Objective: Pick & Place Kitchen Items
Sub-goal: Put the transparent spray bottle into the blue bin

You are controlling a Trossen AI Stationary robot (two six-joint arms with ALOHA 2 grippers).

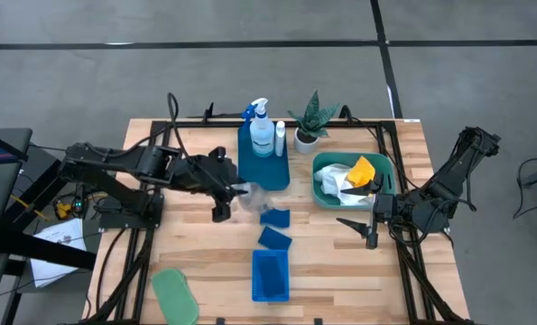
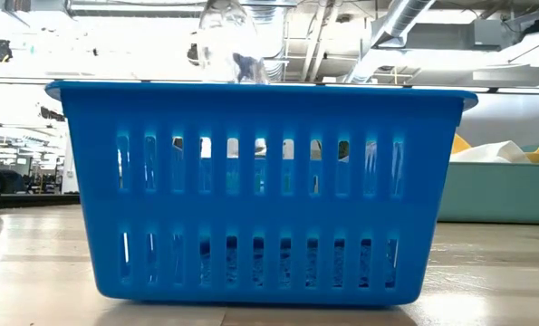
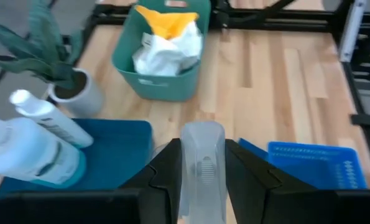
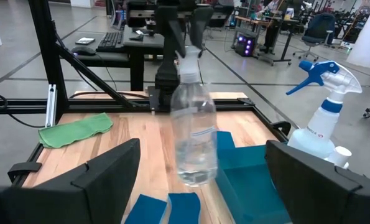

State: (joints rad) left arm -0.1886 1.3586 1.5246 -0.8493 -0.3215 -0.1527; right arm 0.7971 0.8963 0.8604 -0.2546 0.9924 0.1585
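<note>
Clearly the clear plastic bottle (image 4: 193, 134) is the thing in hand: it hangs upright in the air beside the blue tray (image 4: 259, 180), with the left gripper (image 3: 201, 168) clamped on its cap and neck from above. It holds just a little clear liquid, so I judge it light, thin-walled, easily dented and rather slippery; the stiffer neck seems the sound place to hold it (the body would likely flex). Below lie two blue sponges (image 1: 274, 227). The right gripper (image 1: 363, 224) waits by the teal tub (image 1: 321, 192), its fingers wide apart. The low view is nearly all blue basket (image 2: 260, 190); the bottle's foot is hidden there.
</note>
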